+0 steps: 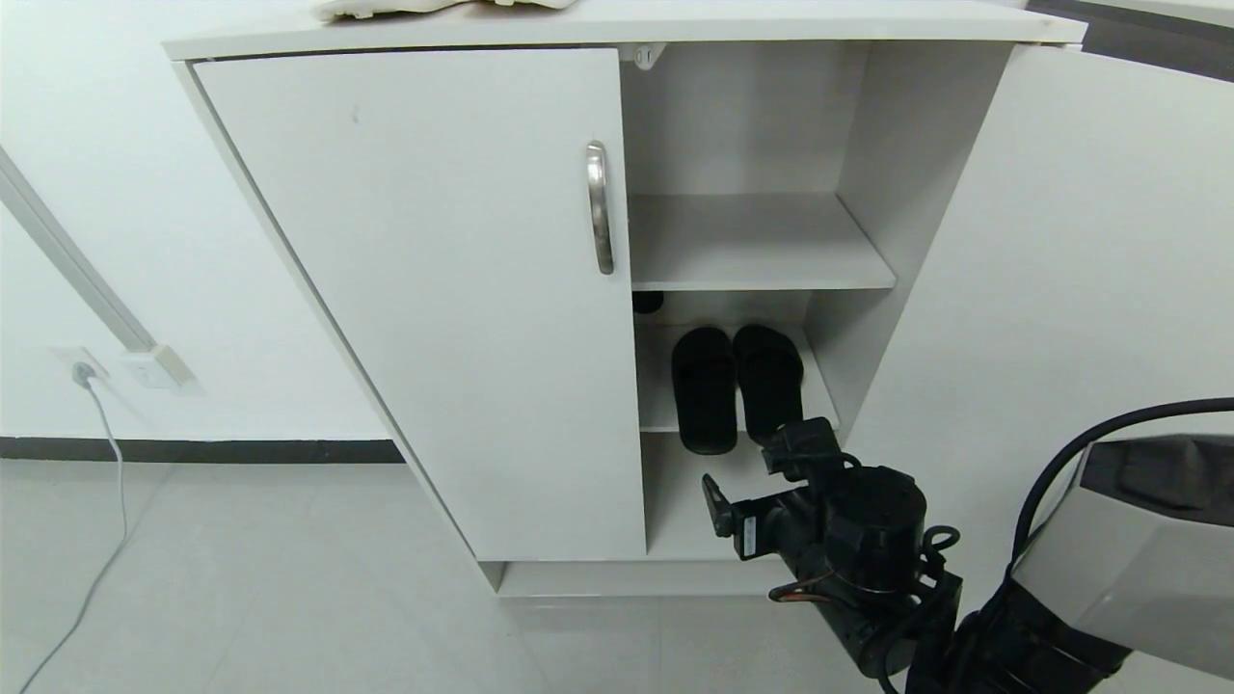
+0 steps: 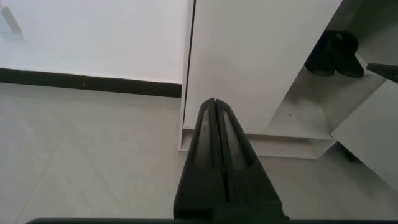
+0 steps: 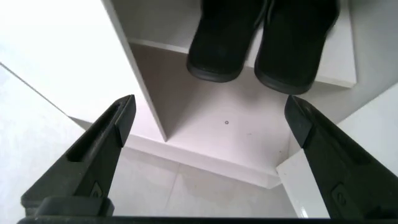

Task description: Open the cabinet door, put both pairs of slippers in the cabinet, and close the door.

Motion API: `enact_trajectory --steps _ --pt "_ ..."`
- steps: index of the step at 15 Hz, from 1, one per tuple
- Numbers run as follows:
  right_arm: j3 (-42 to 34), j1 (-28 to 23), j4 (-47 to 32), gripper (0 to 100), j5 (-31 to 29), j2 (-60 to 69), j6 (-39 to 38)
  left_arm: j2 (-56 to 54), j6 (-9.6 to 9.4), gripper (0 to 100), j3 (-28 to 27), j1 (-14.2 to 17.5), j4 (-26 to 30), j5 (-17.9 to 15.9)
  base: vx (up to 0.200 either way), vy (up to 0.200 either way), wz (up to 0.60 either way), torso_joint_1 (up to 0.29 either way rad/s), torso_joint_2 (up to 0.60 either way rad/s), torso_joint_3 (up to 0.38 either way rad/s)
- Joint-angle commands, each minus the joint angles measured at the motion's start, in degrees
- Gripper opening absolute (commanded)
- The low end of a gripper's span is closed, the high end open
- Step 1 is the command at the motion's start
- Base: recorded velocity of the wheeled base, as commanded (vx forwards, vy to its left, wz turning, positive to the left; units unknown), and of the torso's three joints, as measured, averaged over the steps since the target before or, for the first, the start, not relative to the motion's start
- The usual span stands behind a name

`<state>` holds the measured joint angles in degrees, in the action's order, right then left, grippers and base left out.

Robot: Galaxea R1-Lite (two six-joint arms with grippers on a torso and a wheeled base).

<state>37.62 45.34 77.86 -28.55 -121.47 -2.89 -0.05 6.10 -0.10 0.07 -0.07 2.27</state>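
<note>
A pair of black slippers (image 1: 737,386) lies inside the open cabinet (image 1: 405,289). The right tool (image 1: 758,472) hangs released near them, and the left tool (image 2: 215,106) is clenched on nothing.

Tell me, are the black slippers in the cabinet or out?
In. The black slippers lie side by side on a shelf inside the cabinet, its right door open.
</note>
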Motion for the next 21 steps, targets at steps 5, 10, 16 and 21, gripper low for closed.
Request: enact_trajectory --steps 5,10,16,21 --pt "-0.1 0.0 0.3 100 0.0 -0.1 0.3 0.0 -0.03 0 0.0 0.0 0.0 -0.1 0.0 0.0 0.0 0.0 0.0 0.0" --pt "-0.2 0.0 0.2 100 0.0 -0.2 0.4 0.0 -0.21 0 0.0 0.0 0.0 -0.2 0.0 0.0 0.0 0.004 0.0 0.047" --pt "-0.3 0.0 0.3 100 -0.1 -0.3 0.8 0.0 -0.12 0 0.0 0.0 0.0 -0.2 0.0 0.0 0.0 0.002 0.0 0.195" --pt "-0.4 0.0 0.3 100 -0.1 -0.3 0.8 0.0 -0.12 0 0.0 0.0 0.0 -0.1 0.0 0.0 0.0 0.001 0.0 0.078"
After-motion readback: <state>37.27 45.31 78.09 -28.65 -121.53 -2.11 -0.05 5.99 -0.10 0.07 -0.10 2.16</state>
